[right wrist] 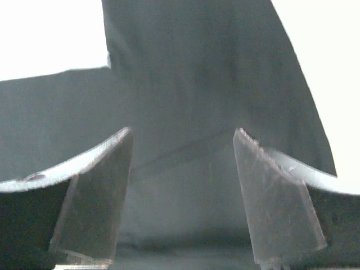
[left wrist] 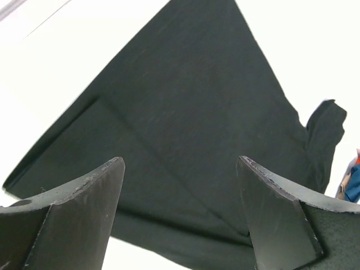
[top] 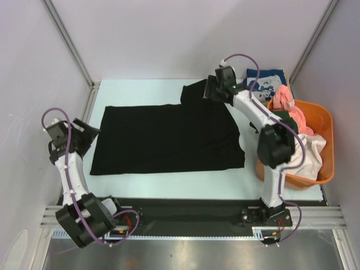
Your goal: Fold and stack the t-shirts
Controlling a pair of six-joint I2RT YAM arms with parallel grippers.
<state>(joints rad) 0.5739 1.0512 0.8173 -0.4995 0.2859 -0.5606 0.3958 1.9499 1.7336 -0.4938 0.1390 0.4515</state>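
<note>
Black t-shirt (top: 169, 138) lies flat mid-table (top: 140, 93), laid out as a wide rectangle, long side left to right. One sleeve (top: 194, 93) sticks out past its far right corner. Cloth matte and mostly smooth, with a faint straight line across it in both wrist views; crease or layer edge, cannot tell. Left gripper (left wrist: 179, 162) sits at the shirt's left edge, fingers apart, nothing between them. Right gripper (right wrist: 183, 132) is over the sleeve, fingers also apart and empty. Judged step: between folds, a new grasp due. To do it well, bring the stray sleeve inside the outline first. Then pinch every layer at an edge, lift both hands level and lay the cloth over without dragging the lower layer. Other tees wait to the right: navy printed one (top: 264, 79) on the table, pink (top: 284, 98) and off-white (top: 309, 149) in the orange basket (top: 326, 121).
</note>
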